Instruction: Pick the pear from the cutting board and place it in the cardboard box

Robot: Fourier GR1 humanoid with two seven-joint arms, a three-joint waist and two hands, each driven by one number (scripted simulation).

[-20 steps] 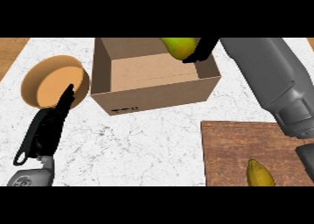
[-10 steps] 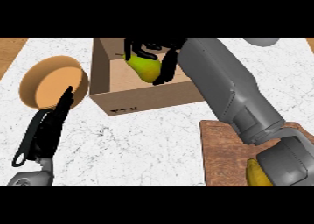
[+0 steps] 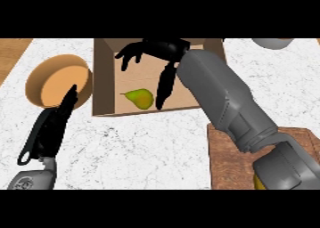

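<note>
Over the open cardboard box (image 3: 109,75), in the head view, my right hand (image 3: 154,50) is hanging with its fingers spread wide and straight, holding nothing. One long finger is pointing down over the box floor, and the others are fanning toward the box's far left corner. My grey right forearm (image 3: 221,98) is crossing the box's right rim and covering most of that side, so the free room inside is lying to the left and near part of the floor. The box walls are standing up all round, closing that space in.

The pear (image 3: 140,98) is lying on the box floor, near the front wall and just left of my pointing finger, apart from the hand. It is yellow-green with a browner flush, its narrow end pointing left.

To the box's left, a round wooden bowl (image 3: 50,84) is sitting on the white marble counter (image 3: 142,151), just beside the box wall. My left hand (image 3: 49,129) is resting at the view's lower left, fingers straight, tips reaching the bowl's near rim. The wooden cutting board (image 3: 224,164) is showing at the lower right, partly under my right arm.
</note>
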